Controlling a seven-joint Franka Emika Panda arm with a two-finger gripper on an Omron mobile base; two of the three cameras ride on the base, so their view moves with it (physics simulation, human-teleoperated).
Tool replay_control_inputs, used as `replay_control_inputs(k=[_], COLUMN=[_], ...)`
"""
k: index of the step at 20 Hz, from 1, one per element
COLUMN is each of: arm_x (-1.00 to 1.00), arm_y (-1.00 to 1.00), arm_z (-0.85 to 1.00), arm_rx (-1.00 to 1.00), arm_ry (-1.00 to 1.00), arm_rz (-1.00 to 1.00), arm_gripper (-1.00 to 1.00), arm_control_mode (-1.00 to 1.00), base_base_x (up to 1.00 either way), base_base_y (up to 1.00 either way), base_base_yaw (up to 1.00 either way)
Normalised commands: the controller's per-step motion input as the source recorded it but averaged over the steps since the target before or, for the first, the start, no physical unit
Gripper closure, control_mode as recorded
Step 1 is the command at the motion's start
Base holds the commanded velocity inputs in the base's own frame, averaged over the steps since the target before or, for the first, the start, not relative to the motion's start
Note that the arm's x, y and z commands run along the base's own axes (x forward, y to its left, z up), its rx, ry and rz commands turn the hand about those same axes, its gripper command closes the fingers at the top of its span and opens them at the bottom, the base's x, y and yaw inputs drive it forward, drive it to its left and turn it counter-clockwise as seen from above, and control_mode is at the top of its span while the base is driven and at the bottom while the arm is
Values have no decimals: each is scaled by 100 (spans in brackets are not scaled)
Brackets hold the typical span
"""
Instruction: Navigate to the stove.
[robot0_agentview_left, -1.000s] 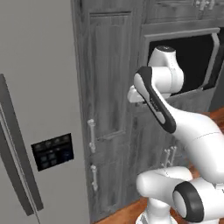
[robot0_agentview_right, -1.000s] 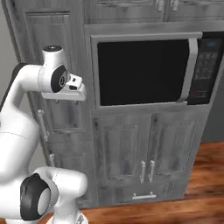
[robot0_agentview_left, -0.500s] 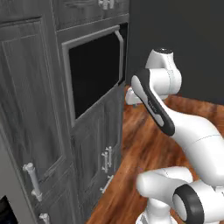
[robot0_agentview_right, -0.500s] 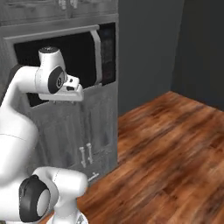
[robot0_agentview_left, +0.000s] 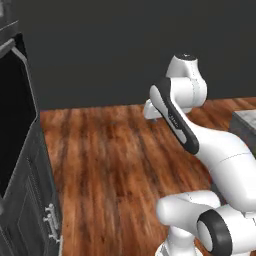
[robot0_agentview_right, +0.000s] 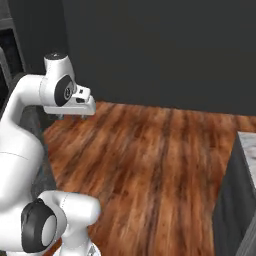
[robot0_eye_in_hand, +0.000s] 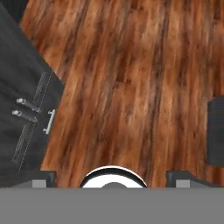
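Wood floor (robot0_agentview_left: 115, 160) spreads wide across the middle of the room, reddish-brown planks running toward a plain dark wall (robot0_agentview_right: 160, 50). The arm is folded up over its base, hand held high and pointing down at the floor. The gripper (robot0_eye_in_hand: 112, 178) sits at the bottom edge of the hand view, where two dark finger tips (robot0_eye_in_hand: 43, 178) stand well apart, so it looks wide, with nothing between them. Off to the left stands a dark grey cabinet (robot0_agentview_left: 30, 210) with a black glass panel (robot0_agentview_left: 12, 125) set in its upper part and small metal door handles (robot0_agentview_left: 51, 214) lower down; the same handles (robot0_eye_in_hand: 26, 109) turn up in the hand view, beside the planks. On the right a grey bench corner (robot0_agentview_left: 245, 125) juts in from the edge, and from the other side its dark flank (robot0_agentview_right: 235, 200) drops to the floor. Stove: cannot place it from here, no black grates or knob row anywhere to be seen.
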Motion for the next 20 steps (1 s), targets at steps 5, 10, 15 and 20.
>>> replay_control_inputs(k=[5,10,15,20], arm_x=[0,0,0,0], arm_y=[0,0,0,0], arm_z=[0,0,0,0], arm_rx=[0,0,0,0], arm_ry=[0,0,0,0], arm_rz=[0,0,0,0], arm_gripper=[-100,-100,-100,-100], arm_control_mode=[100,100,100,100], base_base_x=[0,0,0,10], base_base_y=[-27,-22,-31,-42], base_base_yaw=[-94,-89,-85,-83])
